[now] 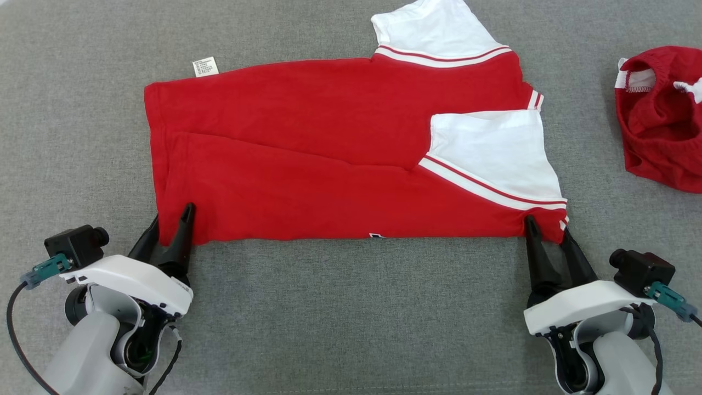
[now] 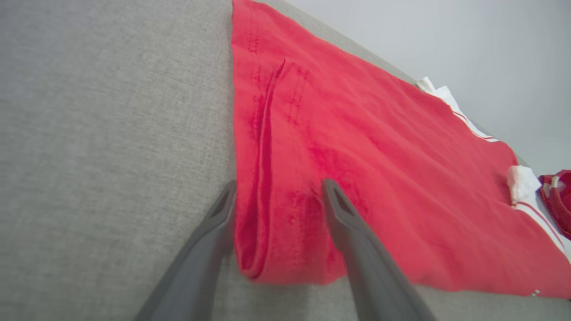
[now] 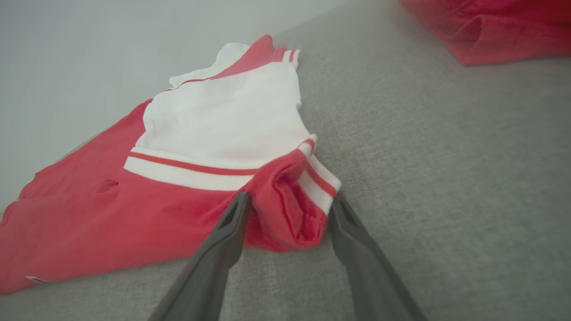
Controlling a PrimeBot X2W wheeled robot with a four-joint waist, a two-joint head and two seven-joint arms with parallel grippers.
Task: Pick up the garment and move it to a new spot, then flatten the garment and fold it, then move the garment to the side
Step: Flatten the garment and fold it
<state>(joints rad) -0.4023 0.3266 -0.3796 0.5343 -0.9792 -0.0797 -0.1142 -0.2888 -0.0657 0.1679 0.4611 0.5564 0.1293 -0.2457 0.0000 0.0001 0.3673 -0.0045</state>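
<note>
The garment (image 1: 329, 164), a red shirt with white sleeves and red-and-white striped trim, lies folded lengthwise on the grey cloth surface (image 1: 351, 307). My left gripper (image 1: 173, 213) stands open at its near left corner. In the left wrist view the left gripper (image 2: 280, 183) straddles the folded edge of the garment (image 2: 357, 133), one finger on the grey surface and one over the red fabric. My right gripper (image 1: 547, 225) is open at the near right corner. In the right wrist view the right gripper (image 3: 291, 195) has the bunched striped corner of the garment (image 3: 134, 209) between its fingers.
A second, crumpled red piece of clothing (image 1: 663, 120) lies at the far right, apart from the shirt, and also shows as the crumpled red piece (image 3: 490, 26) in the right wrist view. A white label (image 1: 205, 66) sticks out at the shirt's far left edge.
</note>
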